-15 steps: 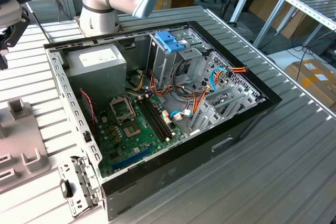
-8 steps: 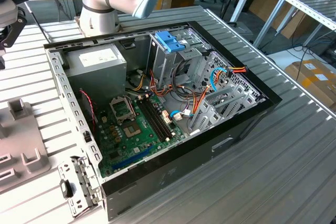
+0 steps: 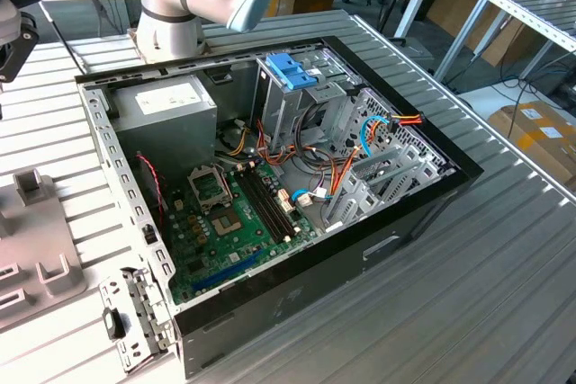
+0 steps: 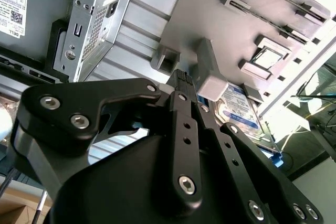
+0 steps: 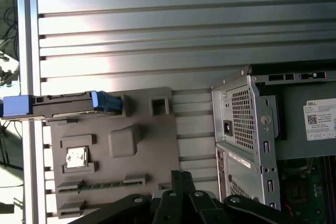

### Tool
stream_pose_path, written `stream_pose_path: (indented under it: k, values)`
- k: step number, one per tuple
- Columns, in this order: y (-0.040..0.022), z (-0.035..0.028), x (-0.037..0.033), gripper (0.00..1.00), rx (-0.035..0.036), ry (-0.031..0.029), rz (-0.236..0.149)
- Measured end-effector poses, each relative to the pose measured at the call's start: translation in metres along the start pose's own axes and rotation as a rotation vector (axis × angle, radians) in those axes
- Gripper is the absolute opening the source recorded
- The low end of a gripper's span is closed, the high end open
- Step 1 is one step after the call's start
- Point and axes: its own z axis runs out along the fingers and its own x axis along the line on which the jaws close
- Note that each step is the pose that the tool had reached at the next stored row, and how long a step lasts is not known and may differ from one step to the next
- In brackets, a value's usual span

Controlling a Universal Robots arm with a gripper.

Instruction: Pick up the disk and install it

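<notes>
Though a grey block [image 4: 210, 80] half hides the disk [image 4: 241, 111], the claw [image 4: 184, 77] is together, empty.

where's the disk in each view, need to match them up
exterior view: the grey fixture tray that carries it lies at the exterior view's left edge.
second wrist view: the disk lies on that tray, just past the raised grey block.
first wrist view: the disk sits at the tray's top-left corner, jutting past the left edge.
shared landmark: the grey fixture tray.
</notes>
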Motion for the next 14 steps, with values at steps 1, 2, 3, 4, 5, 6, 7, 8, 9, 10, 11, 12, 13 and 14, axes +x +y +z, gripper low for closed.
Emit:
stream_pose_path:
  k: [1,2,3,4,5,6,7,8,9,10,11,12,13,14]
  values:
    - [-0.0001,0.0000,0.0010,0.11,0.0000,0.0000,0.000]
    - [-0.0001,0.0000,0.0014,0.11,0.0000,0.0000,0.000]
    - [-0.0002,-0.0001,0.0020,0.11,0.0000,0.0000,0.000]
    - [-0.0003,-0.0001,0.0034,0.11,0.0000,0.0000,0.000]
    - [-0.0003,-0.0001,0.0043,0.11,0.0000,0.0000,0.000]
    - [-0.0004,-0.0001,0.0048,0.11,0.0000,-0.0001,0.000]
    - [-0.0004,-0.0001,0.0053,0.11,-0.0001,-0.0001,0.000]
    - [-0.0005,-0.0002,0.0060,0.11,0.0000,0.0000,0.000]
    - [-0.0005,-0.0002,0.0065,0.11,0.0000,-0.0001,0.000]
    - [-0.0005,-0.0002,0.0071,0.11,0.0000,-0.0001,0.000]
    - [-0.0006,-0.0002,0.0076,0.11,-0.0001,-0.0001,0.000]
    - [-0.0006,-0.0002,0.0083,0.11,-0.0001,-0.0002,0.000]
    - [-0.0007,-0.0002,0.0088,0.11,0.0000,-0.0001,0.000]
    - [-0.0007,-0.0003,0.0094,0.11,0.0000,-0.0002,0.000]
